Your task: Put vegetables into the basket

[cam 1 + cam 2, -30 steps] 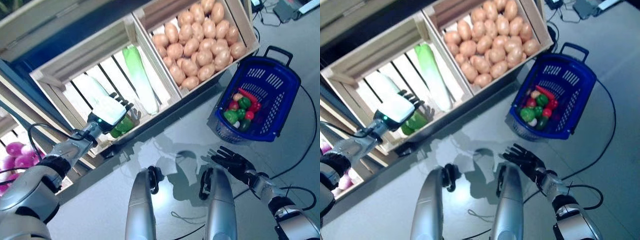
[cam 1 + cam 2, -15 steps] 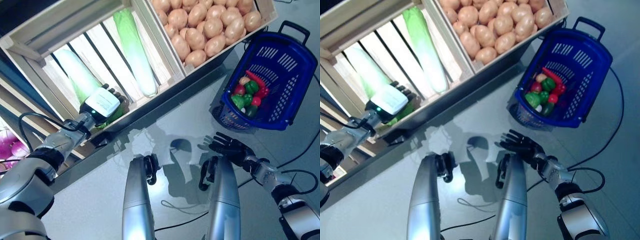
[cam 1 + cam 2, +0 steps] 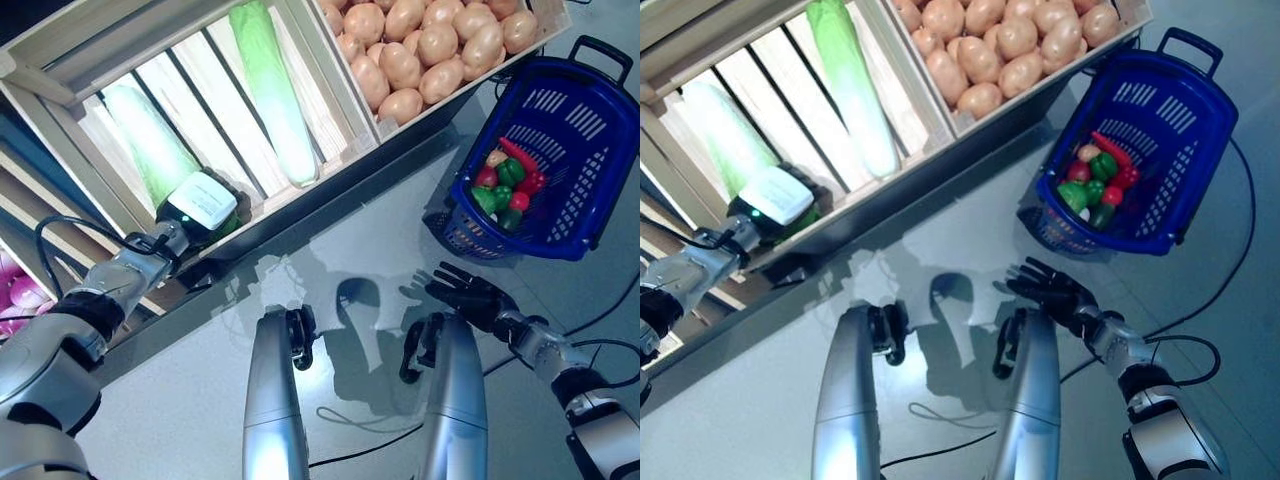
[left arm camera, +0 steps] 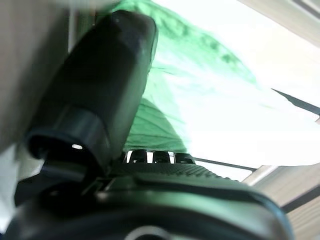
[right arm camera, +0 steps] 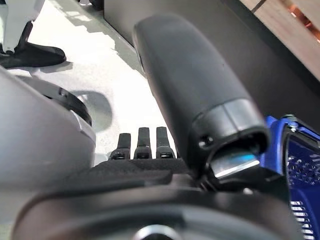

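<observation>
My left hand point(image 3: 200, 203) reaches into the front of a slatted wooden crate point(image 3: 60, 85). It lies at the dark green leafy end of a long pale green cabbage point(image 3: 145, 150). In the left wrist view the thumb point(image 4: 100, 90) rests against the green leaf point(image 4: 200, 85) and the fingers point(image 4: 150, 156) look straight. The blue basket point(image 3: 575, 195) stands on the floor at the right and holds green and red vegetables point(image 3: 505, 180). My right hand point(image 3: 470, 298) is open with its fingers spread, low over the floor in front of the basket.
The wooden stand's crates fill the upper left, with a dark base point(image 3: 330, 195) along the floor. A second crate point(image 3: 355, 110) adjoins the first on its right. Grey floor point(image 3: 350, 260) lies between the stand and the basket.
The camera has shifted, so the whole scene has shifted in the picture. My left hand has sunk lower onto the cabbage's leafy end at the crate's front. My right hand has sunk a little.
</observation>
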Robot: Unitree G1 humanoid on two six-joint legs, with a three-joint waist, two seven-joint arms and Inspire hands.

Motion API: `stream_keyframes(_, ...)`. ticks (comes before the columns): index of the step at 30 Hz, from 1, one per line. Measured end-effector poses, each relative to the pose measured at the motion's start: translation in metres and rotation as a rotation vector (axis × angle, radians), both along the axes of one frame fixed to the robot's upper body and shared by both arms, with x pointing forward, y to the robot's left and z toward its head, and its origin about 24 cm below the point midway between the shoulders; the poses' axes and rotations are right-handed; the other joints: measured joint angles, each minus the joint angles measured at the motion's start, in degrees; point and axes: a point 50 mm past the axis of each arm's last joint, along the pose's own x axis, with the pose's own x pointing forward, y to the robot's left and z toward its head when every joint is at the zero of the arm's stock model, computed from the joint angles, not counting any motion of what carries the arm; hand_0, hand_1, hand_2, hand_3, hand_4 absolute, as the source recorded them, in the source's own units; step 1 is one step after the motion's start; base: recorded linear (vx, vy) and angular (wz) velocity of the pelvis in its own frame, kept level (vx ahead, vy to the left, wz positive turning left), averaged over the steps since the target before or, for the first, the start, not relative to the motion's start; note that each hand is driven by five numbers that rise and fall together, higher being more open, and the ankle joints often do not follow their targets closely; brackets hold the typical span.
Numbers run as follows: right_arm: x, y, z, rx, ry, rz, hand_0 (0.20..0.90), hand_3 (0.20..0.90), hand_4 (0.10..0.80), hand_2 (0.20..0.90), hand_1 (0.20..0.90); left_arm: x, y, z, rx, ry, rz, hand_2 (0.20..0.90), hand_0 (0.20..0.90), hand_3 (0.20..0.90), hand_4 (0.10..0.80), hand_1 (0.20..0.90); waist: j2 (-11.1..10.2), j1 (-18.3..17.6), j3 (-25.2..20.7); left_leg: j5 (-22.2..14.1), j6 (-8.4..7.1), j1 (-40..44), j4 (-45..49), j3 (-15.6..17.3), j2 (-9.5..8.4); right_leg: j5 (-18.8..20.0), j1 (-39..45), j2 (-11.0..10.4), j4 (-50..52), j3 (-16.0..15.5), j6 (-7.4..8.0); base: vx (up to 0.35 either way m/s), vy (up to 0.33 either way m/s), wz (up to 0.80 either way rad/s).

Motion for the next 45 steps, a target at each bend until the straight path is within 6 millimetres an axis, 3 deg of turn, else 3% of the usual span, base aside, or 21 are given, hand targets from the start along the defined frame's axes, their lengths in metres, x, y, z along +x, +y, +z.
stream_keyframes(1, 0.002, -0.001, 0.003, -0.002, -0.011, -0.002, 0.900, 0.900, 0.800, 0.900, 0.900, 0.002, -0.002, 0.005, -0.011, -0.017, -0.003, 0.300, 0.300, 0.300, 0.400, 0.300, 0.0, 0.0, -0.1, 0.0, 0.05, -1.0, 0.5, 0.0, -0.03, 0.0, -0.9, -0.2, 0.2, 0.1, -0.02, 0.000, 0.000, 0.00)
stream_keyframes(7, 0.005, 0.001, 0.009, -0.003, -0.037, 0.011, 0.900, 0.900, 0.800, 0.900, 0.900, 0.013, -0.003, 0.034, -0.004, -0.066, 0.074, 0.300, 0.300, 0.300, 0.400, 0.300, -1.2, -2.0, -1.1, -1.4, 0.62, -4.3, 1.6, 0.1, 0.18, 0.0, -4.1, -0.4, -1.2, -0.2, -0.69, -0.012, -0.040, -0.05)
stream_keyframes(8, 0.004, -0.001, 0.009, -0.004, -0.040, 0.006, 0.900, 0.900, 0.800, 0.900, 0.900, 0.012, 0.008, 0.033, 0.007, -0.051, 0.138, 0.300, 0.300, 0.300, 0.400, 0.300, -1.2, -2.3, -1.2, -4.9, 0.91, -2.6, 8.0, -1.2, 0.01, 0.1, -4.6, -0.4, -1.0, -0.2, -0.78, -0.003, -0.040, -0.03)
stream_keyframes(9, 0.004, -0.002, 0.010, -0.003, -0.043, 0.002, 0.900, 0.900, 0.800, 0.900, 0.900, 0.011, 0.012, 0.033, -0.016, -0.053, 0.160, 0.300, 0.300, 0.300, 0.400, 0.300, -1.0, -2.2, -1.4, -9.4, -1.68, 0.3, 6.7, -1.7, -0.13, 0.2, -4.9, -0.2, -1.1, -0.4, -0.70, 0.002, -0.037, -0.34)
stream_keyframes(14, -0.005, -0.005, 0.000, 0.013, -0.016, -0.015, 0.900, 0.900, 0.800, 0.900, 0.900, 0.007, 0.023, 0.024, -0.013, -0.026, 0.198, 0.300, 0.300, 0.300, 0.400, 0.300, -1.1, -2.0, -1.3, -9.3, -1.15, 1.7, 5.1, -1.3, 0.58, 1.2, -3.8, -0.5, -1.3, -0.8, -1.18, 0.007, -0.030, -0.02)
stream_keyframes(16, -0.005, -0.005, 0.000, 0.013, -0.016, -0.015, 0.900, 0.900, 0.800, 0.900, 0.900, 0.007, 0.020, 0.020, -0.008, -0.014, 0.167, 0.300, 0.300, 0.300, 0.400, 0.300, -1.0, -1.6, -1.3, -9.7, -1.85, 3.6, 3.8, -1.3, 1.02, 1.8, -1.8, -0.5, -2.2, -2.0, -2.20, 0.008, -0.011, 0.03)
stream_keyframes(18, -0.001, -0.004, 0.004, 0.013, -0.031, -0.012, 0.900, 0.900, 0.800, 0.900, 0.900, 0.006, 0.020, 0.015, -0.010, 0.007, 0.157, 0.300, 0.300, 0.300, 0.400, 0.300, -1.0, -1.7, -1.3, -9.7, -2.00, 6.6, 1.5, -0.7, 1.24, 1.8, 0.9, -0.3, -4.1, -2.8, -2.20, 0.032, -0.020, -0.08)
stream_keyframes(23, -0.002, -0.004, 0.003, 0.012, -0.039, -0.014, 0.900, 0.900, 0.800, 0.900, 0.900, -0.002, 0.020, -0.008, -0.009, 0.080, 0.101, 0.300, 0.300, 0.300, 0.400, 0.300, -0.6, -1.6, -1.0, -9.1, -3.15, 17.4, -6.5, 0.5, 1.75, 1.8, 11.6, 0.0, -11.0, -5.1, -2.20, 0.023, -0.032, -0.04)
stream_keyframes(27, -0.003, -0.004, 0.001, 0.010, -0.052, -0.020, 0.900, 0.900, 0.800, 0.900, 0.900, -0.003, 0.014, -0.009, -0.031, 0.055, 0.022, 0.300, 0.300, 0.300, 0.400, 0.300, -0.6, -1.4, -1.0, -8.3, -3.53, 23.3, -11.1, 1.8, 1.52, 2.1, 17.0, 0.4, -14.9, -5.3, -1.82, 0.067, -0.049, -0.02)
stream_keyframes(29, -0.007, -0.003, -0.005, 0.020, -0.038, -0.024, 0.900, 0.900, 0.800, 0.900, 0.900, -0.003, 0.010, -0.008, -0.050, 0.042, -0.023, 0.300, 0.300, 0.300, 0.400, 0.300, -0.5, -1.2, -0.9, -7.7, -3.53, 26.2, -13.8, 2.3, 1.38, 2.4, 19.7, 0.8, -17.1, -5.4, -1.27, 0.092, -0.054, -0.03)
stream_keyframes(33, -0.029, 0.005, -0.036, 0.056, 0.044, -0.028, 0.900, 0.900, 0.800, 0.900, 0.900, -0.007, -0.003, -0.007, -0.137, 0.002, -0.175, 0.300, 0.300, 0.300, 0.400, 0.300, -0.4, -1.0, -0.8, -5.5, -4.40, 36.7, -22.4, 3.5, 1.05, 3.6, 29.7, 1.4, -24.2, -6.3, -0.25, 0.082, -0.096, -0.01)
stream_keyframes(39, -0.052, 0.014, -0.060, 0.036, 0.068, -0.019, 0.900, 0.900, 0.800, 0.900, 0.900, -0.009, -0.025, 0.015, -0.298, -0.122, -0.358, 0.300, 0.300, 0.300, 0.400, 0.300, -0.5, -1.3, -0.8, -0.5, -4.80, 51.5, -38.2, 4.9, -0.28, 6.0, 43.5, 2.2, -36.2, -8.6, 0.51, 0.108, -0.079, 0.04)
stream_keyframes(45, -0.054, 0.037, -0.049, -0.095, -0.113, 0.108, 0.900, 0.900, 0.800, 0.900, 0.900, -0.025, -0.023, 0.021, -0.721, -0.227, -0.395, 0.300, 0.300, 0.300, 0.400, 0.300, -0.3, -1.8, -1.0, 6.0, -5.75, 67.4, -57.3, 5.3, -0.83, 9.9, 57.0, 4.9, -50.0, -11.2, 0.70, 0.163, -0.071, -0.09)
